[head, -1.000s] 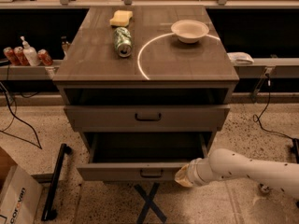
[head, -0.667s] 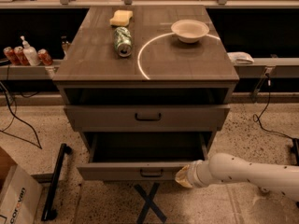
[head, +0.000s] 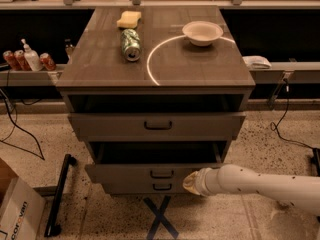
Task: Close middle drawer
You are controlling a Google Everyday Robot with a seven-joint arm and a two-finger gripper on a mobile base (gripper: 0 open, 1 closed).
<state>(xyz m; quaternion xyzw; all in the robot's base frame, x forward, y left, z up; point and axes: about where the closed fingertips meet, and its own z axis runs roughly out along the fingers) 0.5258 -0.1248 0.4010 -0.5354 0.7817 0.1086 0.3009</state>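
Note:
The middle drawer (head: pixel 125 174) of the grey-brown cabinet stands partly open, and a dark gap (head: pixel 155 153) shows above its flat front. Its small dark bar handle (head: pixel 161 174) is at the centre. My gripper (head: pixel 192 182) is at the right part of that front, just right of the handle, and looks to be touching it. My white arm (head: pixel 260 185) reaches in from the lower right. The lowest drawer front (head: pixel 130 187) shows just beneath.
The top drawer (head: pixel 115 126) also stands slightly out under the tabletop (head: pixel 200 69). On the tabletop are a white bowl (head: pixel 202 32), a lying can (head: pixel 131 44) and a yellow sponge (head: pixel 129 19). A cardboard box (head: pixel 15 209) and a black bar (head: pixel 59 194) lie on the floor at left.
The middle drawer has slid further into the cabinet, with my gripper following its front inward. The lowest drawer front now shows beneath it.

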